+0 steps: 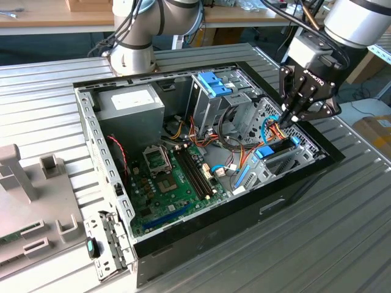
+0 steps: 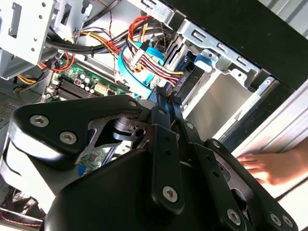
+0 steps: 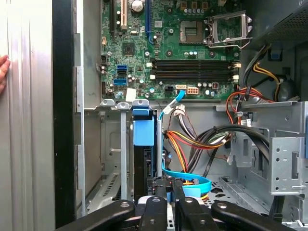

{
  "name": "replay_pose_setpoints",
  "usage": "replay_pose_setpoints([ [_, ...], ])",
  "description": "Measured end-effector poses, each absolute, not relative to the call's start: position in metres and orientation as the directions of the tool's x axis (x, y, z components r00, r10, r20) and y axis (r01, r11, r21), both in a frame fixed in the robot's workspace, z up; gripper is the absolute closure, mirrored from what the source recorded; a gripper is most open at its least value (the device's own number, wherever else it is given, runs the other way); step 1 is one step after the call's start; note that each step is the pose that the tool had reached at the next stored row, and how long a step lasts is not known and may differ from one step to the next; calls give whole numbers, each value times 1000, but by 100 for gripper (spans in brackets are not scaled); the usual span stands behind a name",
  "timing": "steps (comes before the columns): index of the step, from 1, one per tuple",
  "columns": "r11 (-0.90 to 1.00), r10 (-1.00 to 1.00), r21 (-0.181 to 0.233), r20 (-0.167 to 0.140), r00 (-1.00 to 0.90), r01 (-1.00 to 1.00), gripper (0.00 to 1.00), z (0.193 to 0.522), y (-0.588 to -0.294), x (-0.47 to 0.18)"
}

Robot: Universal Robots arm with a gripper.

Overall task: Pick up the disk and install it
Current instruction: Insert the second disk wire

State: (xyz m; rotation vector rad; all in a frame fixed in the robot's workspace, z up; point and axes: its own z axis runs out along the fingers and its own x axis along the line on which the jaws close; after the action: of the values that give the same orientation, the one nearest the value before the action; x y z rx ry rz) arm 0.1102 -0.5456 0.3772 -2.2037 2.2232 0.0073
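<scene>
Hand (image 1: 292, 116) low over the drive bay at the computer case's (image 1: 201, 235) corner on the exterior view's right, fingers drawn close together at the tips; whether they pinch anything I cannot tell. Just beneath, the disk (image 3: 143, 159) stands on edge in the bay slot, blue carrier frame showing, dark body below it, blue data cable (image 3: 185, 179) curling beside. Judged: disk appears mostly seated, final push or release possibly outstanding. Further off, motherboard (image 1: 177, 177) and power supply (image 1: 131, 104). A person's hand (image 2: 272, 166) rests on the desk (image 1: 342, 213) outside the case.
</scene>
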Motion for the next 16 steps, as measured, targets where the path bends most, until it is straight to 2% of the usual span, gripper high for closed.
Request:
replay_pose_setpoints([
  [4, 3, -1000, -7, -24, -3, -1000, 84, 373, -554, 105],
  [16, -86, -996, -21, -23, 86, -996, 84, 361, -559, 101],
])
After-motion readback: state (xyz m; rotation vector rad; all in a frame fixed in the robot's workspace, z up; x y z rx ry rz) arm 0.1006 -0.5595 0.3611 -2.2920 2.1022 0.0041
